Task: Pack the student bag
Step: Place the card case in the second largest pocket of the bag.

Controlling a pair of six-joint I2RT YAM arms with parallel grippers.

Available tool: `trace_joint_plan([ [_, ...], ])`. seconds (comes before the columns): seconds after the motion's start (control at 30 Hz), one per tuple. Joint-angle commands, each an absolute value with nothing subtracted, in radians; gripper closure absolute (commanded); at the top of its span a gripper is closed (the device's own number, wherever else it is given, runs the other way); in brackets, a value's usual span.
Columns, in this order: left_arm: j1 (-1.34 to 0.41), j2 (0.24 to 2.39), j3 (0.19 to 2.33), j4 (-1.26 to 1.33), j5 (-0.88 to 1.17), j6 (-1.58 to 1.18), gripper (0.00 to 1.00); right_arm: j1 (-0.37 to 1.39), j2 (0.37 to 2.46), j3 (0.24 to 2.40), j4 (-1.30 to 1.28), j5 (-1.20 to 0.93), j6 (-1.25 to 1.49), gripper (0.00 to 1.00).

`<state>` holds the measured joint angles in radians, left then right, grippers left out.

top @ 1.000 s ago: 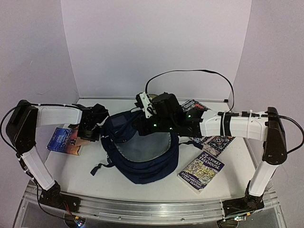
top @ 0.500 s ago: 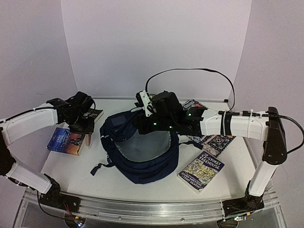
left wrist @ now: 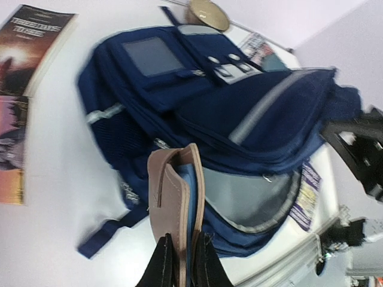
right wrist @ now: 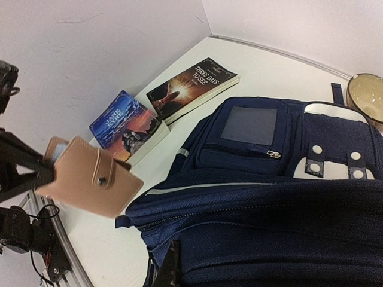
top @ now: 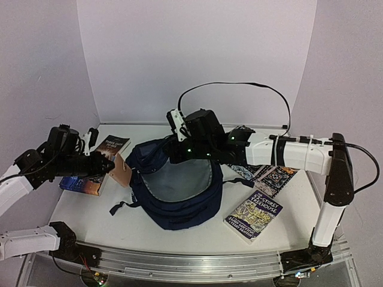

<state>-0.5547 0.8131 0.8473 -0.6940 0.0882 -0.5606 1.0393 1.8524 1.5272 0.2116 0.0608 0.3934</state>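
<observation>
The student bag (top: pixel 179 200) lies open in the middle of the table (top: pixel 84 212), its upper rim pinched in the clenched right end effector (top: pixel 178 154). The left end effector (left wrist: pixel 182 263) grips a tan wallet (left wrist: pixel 176 191), held just left of the bag's opening.

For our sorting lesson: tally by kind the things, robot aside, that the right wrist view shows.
books: 2
student bag: 1
tan wallet: 1
bowl: 1
total: 5
</observation>
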Motion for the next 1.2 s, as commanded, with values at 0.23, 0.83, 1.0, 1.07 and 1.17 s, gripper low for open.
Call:
trace_joint_plan([
  [0.23, -0.563, 0.562, 0.656, -0.293, 0.476, -0.483, 1.0, 1.03, 1.866, 1.657, 0.295, 0.097, 0.362, 1.0],
  [0.83, -0.945, 0.802, 0.659, -0.029, 0.216, -0.157, 1.0, 1.027, 1.884, 1.72, 0.247, 0.057, 0.356, 1.0],
  [1.0, -1.221, 0.916, 0.683, 0.055, -0.197, -0.012, 1.0, 1.024, 1.885, 1.737, 0.234, 0.041, 0.354, 1.0],
  [1.07, -1.252, 0.944, 0.682, 0.085, -0.275, 0.053, 1.0, 1.024, 1.884, 1.736, 0.231, 0.032, 0.353, 1.0],
  [1.17, -1.281, 0.998, 0.679, 0.115, -0.359, 0.13, 1.0, 1.024, 1.878, 1.731, 0.228, 0.025, 0.353, 1.0],
])
